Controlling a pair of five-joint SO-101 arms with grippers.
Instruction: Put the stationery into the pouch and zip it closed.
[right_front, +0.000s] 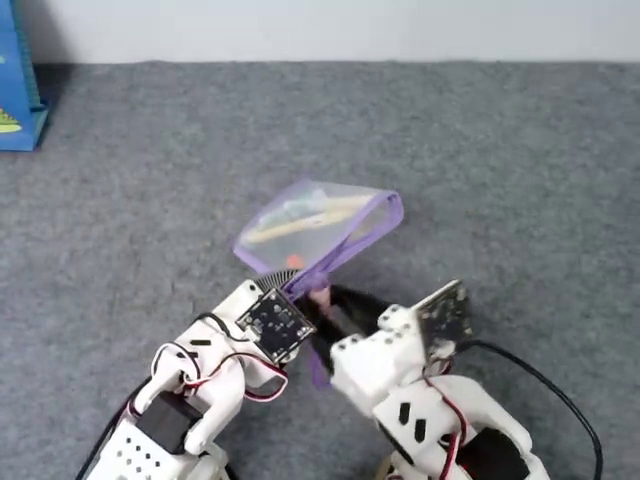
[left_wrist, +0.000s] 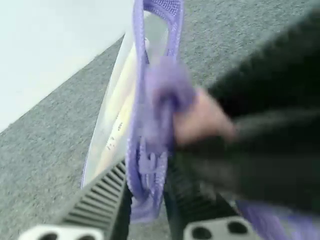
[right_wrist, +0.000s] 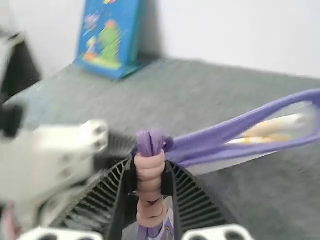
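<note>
Grey carpet (right_front: 500, 150); pouch (right_front: 386, 226) with stationery (right_front: 300, 224) inside.

A: High view: fixed camera overhead, tilted down on the grey table (right_front: 500, 130); both arms enter from the near edge, with the wall at the far edge.
B: Left wrist view?
A: Rides on the arm and sights along the left gripper (left_wrist: 147, 200) toward the wall, very close to the pouch (left_wrist: 115, 115).
B: Right wrist view?
A: Same mounting, sighting along the right gripper (right_wrist: 150, 195) — faces across the table to a blue box (right_wrist: 107, 37) at the wall.
B: Overlap?
A: All three share the pouch. High and right wrist views share the box, and the right wrist view catches the left arm (right_wrist: 55, 145).
</note>
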